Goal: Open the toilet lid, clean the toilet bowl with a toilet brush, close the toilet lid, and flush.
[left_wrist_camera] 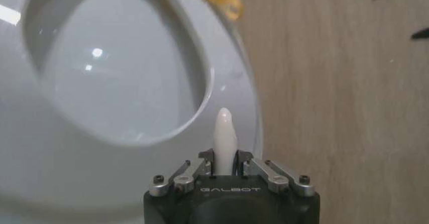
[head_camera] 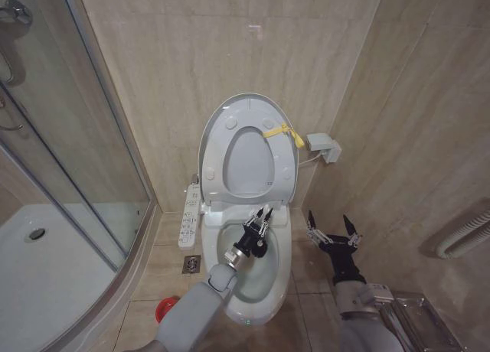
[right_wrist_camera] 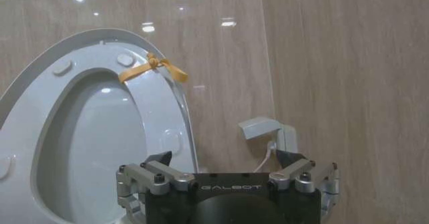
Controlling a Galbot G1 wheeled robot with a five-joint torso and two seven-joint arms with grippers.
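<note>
Nearest the head camera is the robot's left arm, a grey sleeve rising from the bottom edge toward the toilet. Its left gripper [head_camera: 262,216] hangs over the toilet bowl [head_camera: 282,279], above the rear half of the opening. The fingers are clenched on the toilet brush [left_wrist_camera: 224,136]: in the left wrist view the thin white handle stands straight up between the two pads, its rounded tip poking out past them. The brush's long axis runs across the gripper's own line, handle end up; the bristle head is hidden from all views, so I cannot tell how deep it sits in the bowl.

Outward from that gripper, the toilet lid [head_camera: 246,111] stands open and upright against the tiled wall, just behind the bowl, with the ring seat [head_camera: 217,161] lifted against it. A yellow tie [head_camera: 282,132] is knotted at the rim on the robot's right side. The white button panel [head_camera: 189,216] juts out on the bowl's left.

The right gripper [head_camera: 333,226] hovers beside the bowl on the right, over the floor, its dark fingers spread wide and holding nothing. A small red holder [head_camera: 163,309] sits on the floor to the left of the bowl.

Judging from this, scrubbing is the step in hand, and the bowl lies directly below the left gripper.
</note>
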